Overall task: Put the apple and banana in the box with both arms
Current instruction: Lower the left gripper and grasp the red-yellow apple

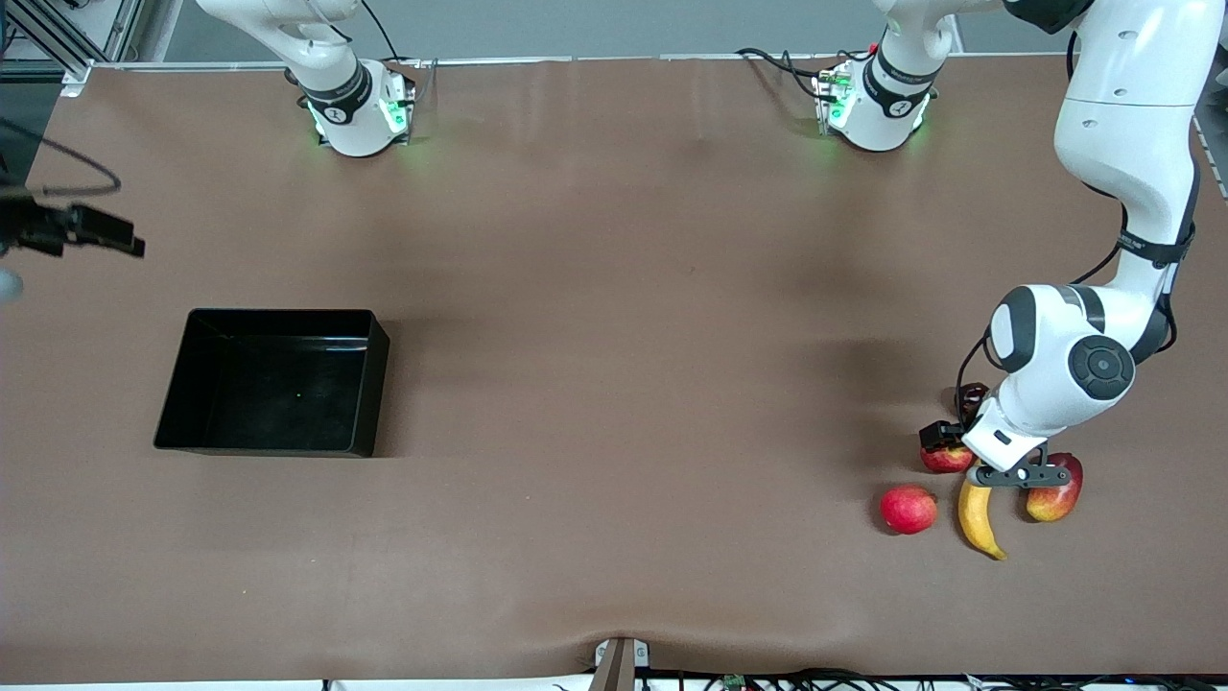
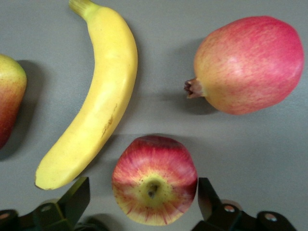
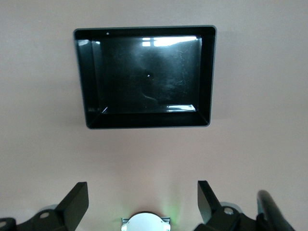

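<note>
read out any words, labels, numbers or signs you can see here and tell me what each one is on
None can be read.
The dark band on the left arm carries pale marks, too small to read.
The bands near both arm bases likewise.
The apple, banana and box bear no text.

The apple (image 2: 154, 186) is red with yellowish streaks fanning out from a pale yellow patch around its stem dimple; the banana (image 2: 98, 91) is plain yellow with a greenish stem end and a few faint brown flecks; the round fruit (image 2: 250, 65) is pinkish-red fading to yellow-orange near its brown crown; the mango (image 1: 1055, 491) is red and yellow; the box (image 1: 367, 379) is glossy black with pale reflections on its floor; the desk (image 1: 614, 336) is matte brown; the arms are white with black joints; the left pincer (image 2: 144, 202) is black, as is the right pincer (image 3: 143, 202).
</note>
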`<state>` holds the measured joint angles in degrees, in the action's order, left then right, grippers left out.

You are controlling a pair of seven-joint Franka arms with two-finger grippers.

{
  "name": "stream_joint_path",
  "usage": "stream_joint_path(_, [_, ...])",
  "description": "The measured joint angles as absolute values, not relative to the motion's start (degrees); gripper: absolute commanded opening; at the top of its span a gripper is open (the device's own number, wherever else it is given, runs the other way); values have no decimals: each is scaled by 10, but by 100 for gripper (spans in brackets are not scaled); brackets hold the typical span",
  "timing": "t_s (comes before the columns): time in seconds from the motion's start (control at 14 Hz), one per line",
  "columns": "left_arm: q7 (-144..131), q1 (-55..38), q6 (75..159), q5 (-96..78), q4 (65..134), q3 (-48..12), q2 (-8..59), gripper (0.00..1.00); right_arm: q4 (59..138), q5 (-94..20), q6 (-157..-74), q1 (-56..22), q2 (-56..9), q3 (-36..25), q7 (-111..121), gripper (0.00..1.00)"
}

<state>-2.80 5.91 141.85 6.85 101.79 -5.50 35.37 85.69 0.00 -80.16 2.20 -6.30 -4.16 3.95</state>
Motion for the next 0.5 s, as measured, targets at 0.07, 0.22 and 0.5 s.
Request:
stream_joint_path(0.07, [-28, 59, 1418, 69, 1017, -55, 355, 63, 849, 0, -802, 28, -74, -42, 41, 100])
stream_joint_path(0.22, [-28, 59, 1419, 69, 1017, -56, 356, 36, 840, 0, -802, 39, -81, -42, 41, 100])
stream_joint_path(0.5, [-28, 59, 1419, 69, 1013, -56, 357, 4, 841, -1, -803, 81, -98, -43, 94, 100])
